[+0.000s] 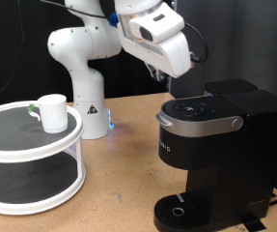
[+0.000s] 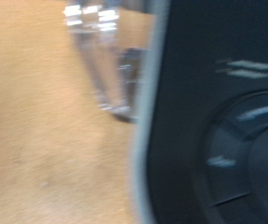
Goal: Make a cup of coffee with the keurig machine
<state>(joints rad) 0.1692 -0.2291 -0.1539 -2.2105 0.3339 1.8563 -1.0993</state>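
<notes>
The keurig machine (image 1: 220, 155) stands with its lid shut at the desk's (image 1: 128, 174) edge on the exterior view's right, its round drip tray (image 1: 181, 211) bare at the near edge. The cup (image 1: 52, 112) sits well apart on the top tier of a round white two-level stand (image 1: 32, 159) by the edge on the exterior view's left, with an open strip of desk between stand and machine. The gripper (image 1: 163, 75) hangs in free air just above the machine's lid near its back rim; the blurred wrist view shows the lid (image 2: 227, 121) close by and a finger (image 2: 101, 56) beside its edge, and whether the gripper is released or clenched I cannot tell.
</notes>
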